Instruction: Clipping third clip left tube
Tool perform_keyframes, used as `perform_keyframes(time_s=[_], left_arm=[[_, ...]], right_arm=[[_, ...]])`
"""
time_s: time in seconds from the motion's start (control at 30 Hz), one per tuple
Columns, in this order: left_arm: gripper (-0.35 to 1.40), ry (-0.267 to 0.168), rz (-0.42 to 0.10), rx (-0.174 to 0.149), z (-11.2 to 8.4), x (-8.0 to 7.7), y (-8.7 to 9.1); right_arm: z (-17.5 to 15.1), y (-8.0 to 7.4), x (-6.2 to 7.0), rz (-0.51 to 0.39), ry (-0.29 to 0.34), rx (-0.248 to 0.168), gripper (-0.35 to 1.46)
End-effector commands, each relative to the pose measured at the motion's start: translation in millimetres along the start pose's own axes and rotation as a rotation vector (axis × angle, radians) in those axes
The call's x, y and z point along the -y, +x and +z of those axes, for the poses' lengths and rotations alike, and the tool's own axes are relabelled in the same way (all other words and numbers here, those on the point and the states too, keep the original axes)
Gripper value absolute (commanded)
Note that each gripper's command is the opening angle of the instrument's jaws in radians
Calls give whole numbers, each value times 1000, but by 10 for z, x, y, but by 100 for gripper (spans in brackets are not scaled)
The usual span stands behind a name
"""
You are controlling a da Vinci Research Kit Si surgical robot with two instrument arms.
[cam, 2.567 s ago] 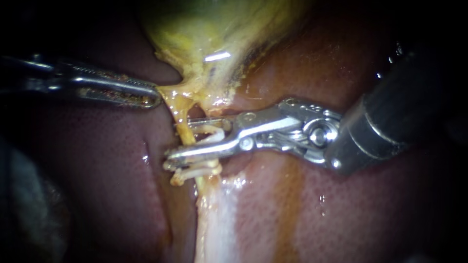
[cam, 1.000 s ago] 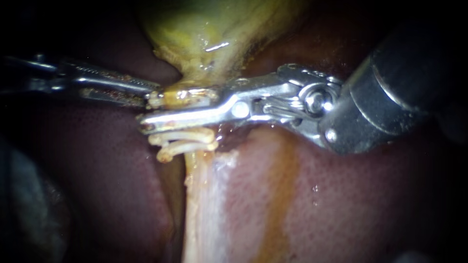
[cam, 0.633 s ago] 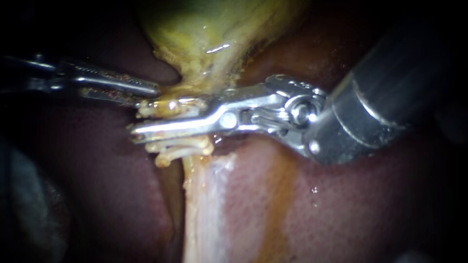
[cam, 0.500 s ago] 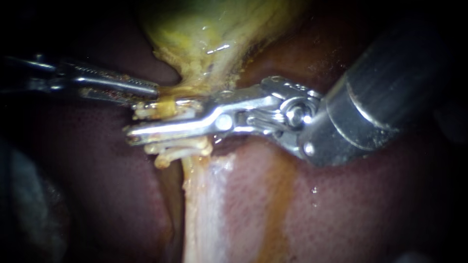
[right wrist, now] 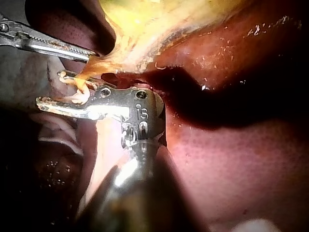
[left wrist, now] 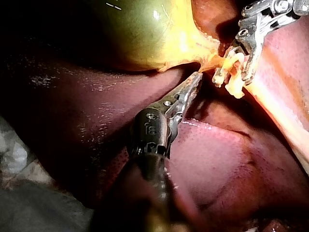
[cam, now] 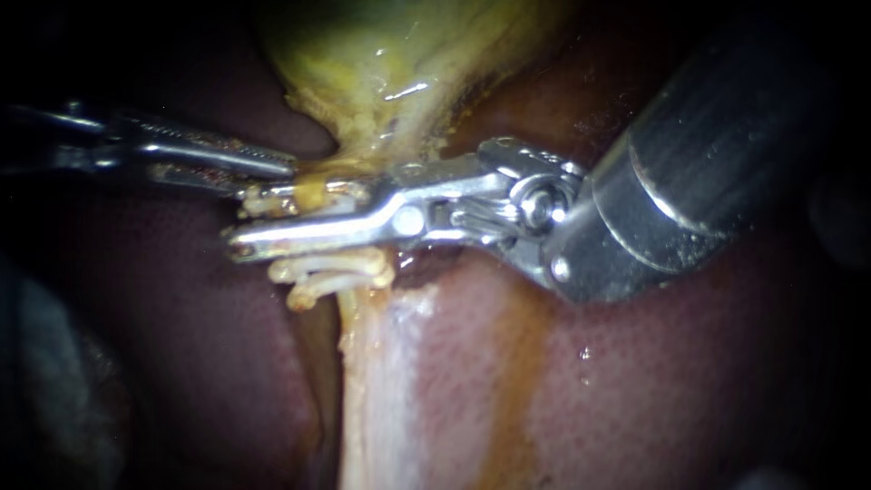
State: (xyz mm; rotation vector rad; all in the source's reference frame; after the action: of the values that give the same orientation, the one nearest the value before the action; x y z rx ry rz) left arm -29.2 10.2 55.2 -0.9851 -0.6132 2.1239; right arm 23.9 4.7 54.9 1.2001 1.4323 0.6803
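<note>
The liver (cam: 635,390) fills most of the field, dark red, with the gallbladder (cam: 381,54) lying yellow-green at the far side. From its narrow neck the tube (cam: 357,336) runs straight toward the near side, so its long axis lies far to near. That is the line that matters to me. My right instrument (cam: 238,227) comes in from the right and lies across the tube at about a right angle, with its jaws reaching past the tube to the left. One jaw is on the far side of the tube and one on the near side. They stand clearly apart, with the tube and the unclosed clip between them, so I count them as still open around it. My left instrument (cam: 286,171) comes in from the left, its jaws closed on the gallbladder at the neck, just beyond my right jaws. Two pale clips (cam: 336,270) already sit across the tube just on the near side of my right jaws. This clip should therefore land between them and the neck.
</note>
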Motion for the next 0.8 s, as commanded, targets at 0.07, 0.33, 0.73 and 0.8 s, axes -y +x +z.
perform_keyframes(time_s=[0.07,0.33,0.73,0.8], left_arm=[[-35,0,0,0,0,0,0],[-35,0,0,0,0,0,0],[-35,0,0,0,0,0,0],[-35,0,0,0,-1,0,0]], right_arm=[[-2,1,1,7,0,1,23],[-6,3,-4,55,-25,-18,2],[-26,5,-14,196,-81,-53,-35],[-27,5,-12,203,-87,-58,-35]])
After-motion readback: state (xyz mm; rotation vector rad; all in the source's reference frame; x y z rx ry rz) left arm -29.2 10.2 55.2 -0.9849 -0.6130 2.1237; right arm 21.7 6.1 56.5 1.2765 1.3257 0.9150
